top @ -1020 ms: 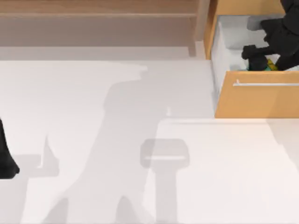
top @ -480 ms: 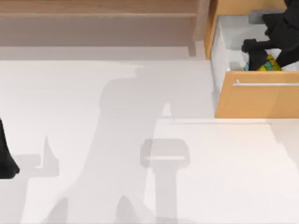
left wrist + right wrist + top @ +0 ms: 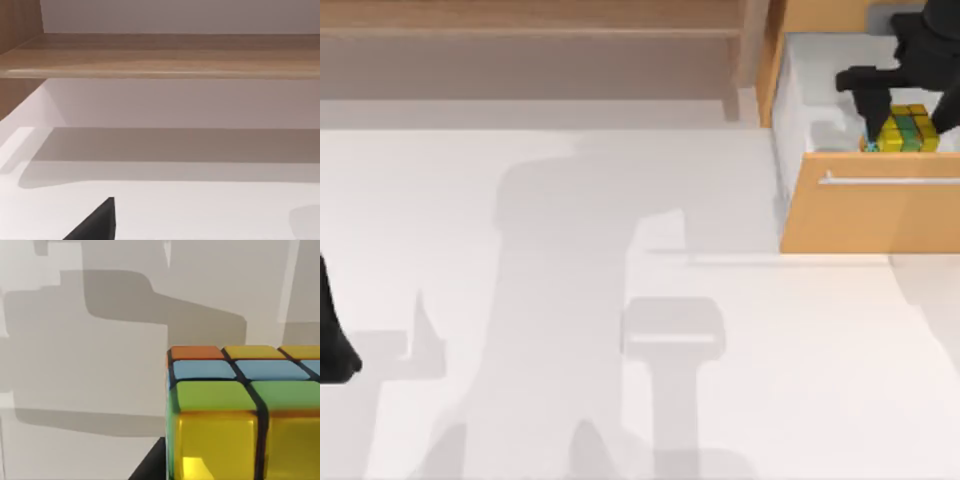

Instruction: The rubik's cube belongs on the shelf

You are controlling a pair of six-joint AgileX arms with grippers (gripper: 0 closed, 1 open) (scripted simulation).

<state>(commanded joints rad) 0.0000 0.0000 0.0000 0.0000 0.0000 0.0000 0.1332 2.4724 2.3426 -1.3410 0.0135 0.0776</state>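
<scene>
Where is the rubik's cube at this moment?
In the top view, the rubik's cube is at the far right, over the open drawer, behind its orange-wood front, held in the right hand.

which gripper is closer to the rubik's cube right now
The right. The right gripper is at the rubik's cube in the open drawer; the left arm sits parked at the table's far left edge.

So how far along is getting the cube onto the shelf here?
Done: the drawer stands open. In hand: the right end effector grips the rubik's cube over the open drawer. Left: carry it across to the shelf and set it down. The left arm sits parked at the table's left edge.
</scene>
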